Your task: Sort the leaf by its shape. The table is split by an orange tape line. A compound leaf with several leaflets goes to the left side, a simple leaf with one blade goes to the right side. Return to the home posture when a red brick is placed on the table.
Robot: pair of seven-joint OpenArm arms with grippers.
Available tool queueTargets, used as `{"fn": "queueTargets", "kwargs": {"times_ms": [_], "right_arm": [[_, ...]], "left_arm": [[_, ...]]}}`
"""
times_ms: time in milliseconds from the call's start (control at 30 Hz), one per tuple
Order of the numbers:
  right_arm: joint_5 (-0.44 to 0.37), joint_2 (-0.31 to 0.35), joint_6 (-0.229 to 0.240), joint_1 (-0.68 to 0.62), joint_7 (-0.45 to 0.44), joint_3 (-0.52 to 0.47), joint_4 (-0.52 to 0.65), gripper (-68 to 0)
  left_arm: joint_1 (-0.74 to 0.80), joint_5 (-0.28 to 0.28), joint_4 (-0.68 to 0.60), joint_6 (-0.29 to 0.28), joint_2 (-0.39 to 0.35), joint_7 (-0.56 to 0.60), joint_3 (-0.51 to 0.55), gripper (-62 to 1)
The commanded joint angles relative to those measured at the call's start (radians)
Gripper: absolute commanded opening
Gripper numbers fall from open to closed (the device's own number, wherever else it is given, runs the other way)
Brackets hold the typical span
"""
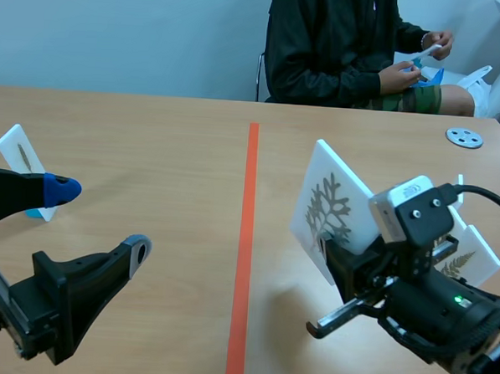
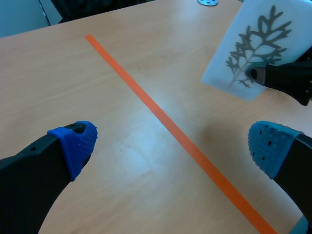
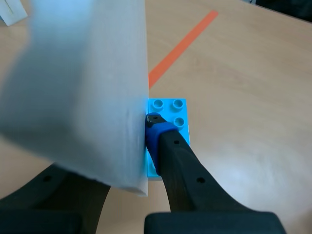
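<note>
Right pincer (image 1: 334, 254): clamped on tilted white leaf card (image 1: 329, 204) with blue brick base (image 3: 168, 109), right of orange tape line (image 1: 246, 237). Left pincer (image 2: 170, 146): spread apart over counter (image 1: 176, 150), left of line.

We see the table (image 1: 151, 157) under bright, even light from above, with no harsh glare. A soft shadow spreads on the wood beneath the raised leaf card (image 1: 329, 199). In the right wrist view we find the card a pale, out-of-focus blur close to the lens, while the blue brick (image 3: 168, 109) behind it reads sharper. In the left wrist view the blue pads (image 2: 78, 141) look crisp, and the card's edges go slightly soft.
</note>
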State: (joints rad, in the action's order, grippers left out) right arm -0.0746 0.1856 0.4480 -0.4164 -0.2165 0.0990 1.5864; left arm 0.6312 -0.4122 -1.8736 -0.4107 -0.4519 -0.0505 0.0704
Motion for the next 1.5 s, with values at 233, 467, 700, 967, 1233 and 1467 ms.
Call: {"fn": "queueTargets", "kwargs": {"times_ms": [233,467,700,967,1233,1467], "right_arm": [[-0.135,0.011,0.082,-0.098,0.051,-0.156,0.093,-66.2],[-0.170,0.011,0.084,-0.116,0.087,-0.251,0.087,-66.2],[-0.169,0.011,0.083,-0.082,0.092,-0.282,0.024,-66.2],[-0.168,0.011,0.083,0.002,0.076,-0.282,-0.143,-66.2],[-0.154,0.016,0.076,0.066,0.033,-0.290,-0.280,-66.2],[-0.138,0.047,0.068,0.070,-0.003,-0.291,-0.330,-66.2]], "left_arm": [[-0.003,-0.010,-0.006,0.005,0.003,0.016,0.005,1.4],[-0.003,-0.010,-0.006,0.005,0.003,0.017,0.005,1.4],[-0.003,-0.010,-0.006,0.005,0.003,0.018,0.005,1.4],[-0.003,-0.010,-0.006,0.005,0.003,0.026,0.005,1.4],[-0.003,-0.010,-0.006,0.005,0.003,0.031,0.005,1.4],[-0.003,-0.010,-0.006,0.005,0.003,0.032,0.005,1.4]]}}
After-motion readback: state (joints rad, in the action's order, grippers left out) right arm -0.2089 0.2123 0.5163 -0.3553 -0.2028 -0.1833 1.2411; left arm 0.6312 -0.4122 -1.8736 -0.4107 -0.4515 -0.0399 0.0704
